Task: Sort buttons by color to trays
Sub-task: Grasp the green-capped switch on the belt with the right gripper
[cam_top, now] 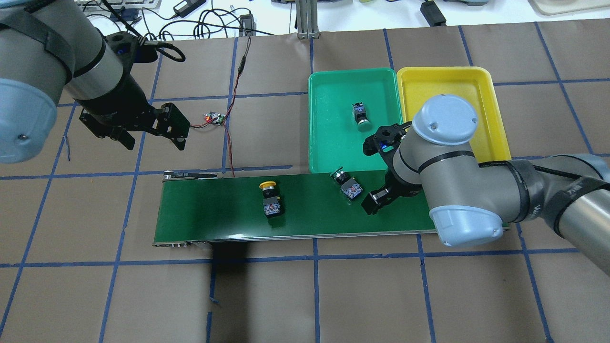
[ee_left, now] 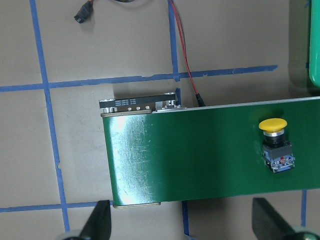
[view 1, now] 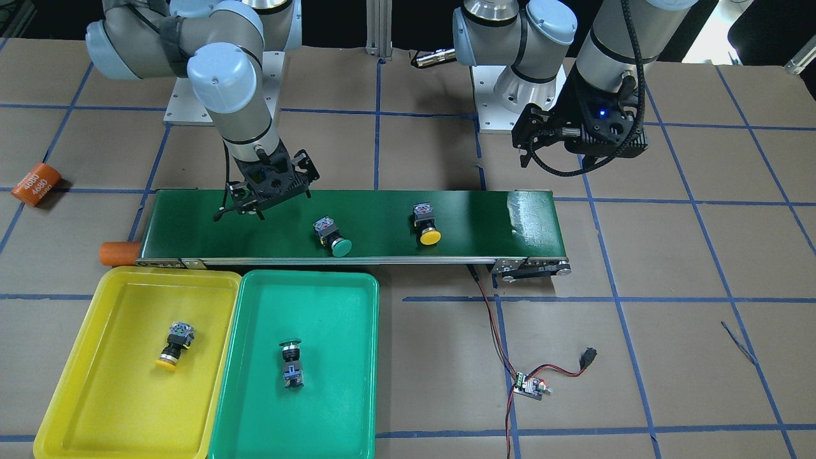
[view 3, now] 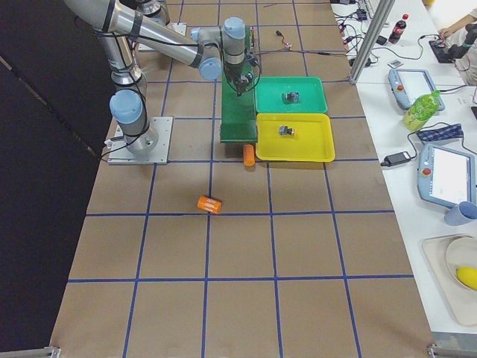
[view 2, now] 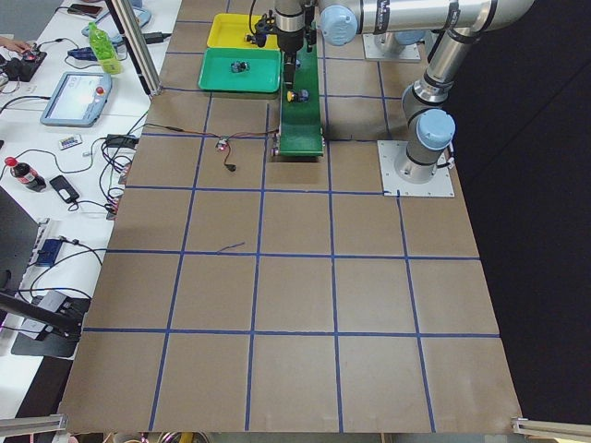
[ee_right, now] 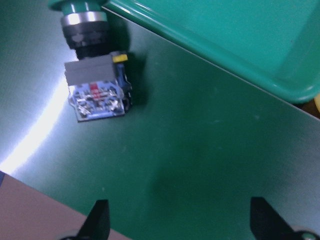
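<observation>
1. Buttons are found half sorted: two lie on the belt (cam_top: pixel 214 214) and one lies in each tray.
2. The left gripper (cam_top: pixel 152 136) is held spread wide and empty off the belt's left end, probably parked clear of the work.
3. A yellow button (cam_top: pixel 270 197) is laid on its side at mid-belt.
4. A green button (cam_top: pixel 345 183) is laid at the belt's far edge, its cap toward the green tray (cam_top: pixel 333 143).
5. The right gripper (cam_top: pixel 371 175), spread wide and empty, is held low over the belt just right of that button, seemingly for a pick.
6. The green tray, with a sorted green button (cam_top: pixel 360 116), and the yellow tray (cam_top: pixel 448 81) are set against the belt's far edge, likely to shorten carries.
7. The sorted yellow button (view 1: pixel 173 347) is hidden by the right arm from overhead and is shown from the front.
</observation>
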You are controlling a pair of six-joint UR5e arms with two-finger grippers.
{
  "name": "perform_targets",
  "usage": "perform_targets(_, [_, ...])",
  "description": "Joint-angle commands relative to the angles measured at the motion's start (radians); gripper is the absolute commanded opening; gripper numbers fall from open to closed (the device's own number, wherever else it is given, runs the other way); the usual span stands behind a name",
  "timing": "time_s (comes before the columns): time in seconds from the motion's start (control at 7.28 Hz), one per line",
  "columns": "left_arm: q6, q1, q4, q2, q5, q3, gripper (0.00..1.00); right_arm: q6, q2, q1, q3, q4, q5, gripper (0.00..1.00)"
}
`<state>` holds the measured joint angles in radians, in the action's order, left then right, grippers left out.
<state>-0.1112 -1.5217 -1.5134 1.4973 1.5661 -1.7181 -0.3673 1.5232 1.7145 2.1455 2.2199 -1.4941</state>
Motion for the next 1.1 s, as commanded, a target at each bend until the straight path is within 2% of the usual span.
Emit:
perform_targets(0.0, [-0.004,0.000,-0.001,0.000,0.000,0.000,1.00,0.008,-0.069,0.030,-0.009,0.118,-0.002,1.00])
perform_targets(0.27, [-0.004,0.000,0.001,0.000,0.002,0.000,1.00,0.008,-0.093,0.031,-0.024,0.142,0.002,0.93])
perform_targets(0.41, [-0.005,0.000,-0.001,0.000,0.002,0.000,1.00,0.008,-0.107,0.031,-0.024,0.176,0.002,0.93])
perform_targets(0.55, [-0.005,0.000,0.001,0.000,0.000,0.000,1.00,0.014,-0.115,0.031,-0.032,0.190,0.000,0.85])
perform_targets(0.96, [-0.008,0.000,0.001,0.000,0.002,0.000,1.00,0.010,-0.118,0.031,-0.059,0.172,-0.005,0.28])
